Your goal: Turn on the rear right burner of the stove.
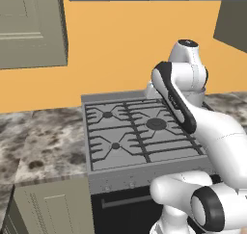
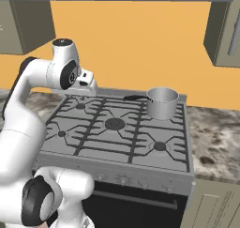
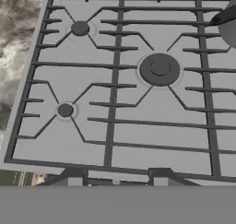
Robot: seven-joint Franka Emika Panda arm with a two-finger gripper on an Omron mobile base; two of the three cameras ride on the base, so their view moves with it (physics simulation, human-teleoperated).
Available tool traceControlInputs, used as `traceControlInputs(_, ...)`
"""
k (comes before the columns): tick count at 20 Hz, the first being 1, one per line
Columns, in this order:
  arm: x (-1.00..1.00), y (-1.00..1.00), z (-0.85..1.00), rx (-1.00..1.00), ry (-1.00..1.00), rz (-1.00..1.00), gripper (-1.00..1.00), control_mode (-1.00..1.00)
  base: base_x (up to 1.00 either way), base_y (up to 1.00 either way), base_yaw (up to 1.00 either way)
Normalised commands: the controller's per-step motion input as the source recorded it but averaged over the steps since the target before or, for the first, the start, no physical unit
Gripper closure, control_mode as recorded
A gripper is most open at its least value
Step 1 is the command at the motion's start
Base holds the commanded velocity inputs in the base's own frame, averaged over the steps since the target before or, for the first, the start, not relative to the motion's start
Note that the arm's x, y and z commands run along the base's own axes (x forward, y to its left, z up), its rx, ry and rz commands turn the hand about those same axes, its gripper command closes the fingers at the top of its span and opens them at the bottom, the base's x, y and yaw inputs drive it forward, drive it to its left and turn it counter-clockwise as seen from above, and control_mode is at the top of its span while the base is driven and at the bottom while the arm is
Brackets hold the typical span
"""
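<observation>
Stove (image 2: 117,128) sits dead centre between the marbled counters (image 1: 38,136), a steel pot (image 2: 162,102) on its rear right burner. Gripper (image 3: 115,177) hovers high above the front edge, fingers parted, nothing between them.

Glossy white rounded arm (image 1: 212,132) links with black bands at the joints.

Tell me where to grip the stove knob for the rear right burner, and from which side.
Take a knob on the stove front panel by its round rim, fingers on opposite sides, coming straight at the front face. The knobs are small and stick out forward. Which one drives the rear right burner, under the pot, can't be told. The gripper hovers above the front edge.
</observation>
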Motion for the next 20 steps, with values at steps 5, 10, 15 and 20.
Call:
traceControlInputs(5, -0.02, -0.62, -0.05, 0.04, -0.03, -0.01, -1.0, -1.0, 0.0, 0.0, 0.0)
traceControlInputs(10, -0.3, -1.0, -0.28, 0.1, -0.11, -0.04, -1.0, -1.0, 0.0, 0.0, 0.0)
traceControlInputs(15, -0.33, -0.94, -0.59, 0.08, -0.16, 0.0, -1.0, -1.0, 0.0, 0.0, 0.0)
traceControlInputs(20, -0.56, -0.96, -0.93, 0.0, -0.34, 0.05, -1.0, -1.0, 0.0, 0.0, 0.0)
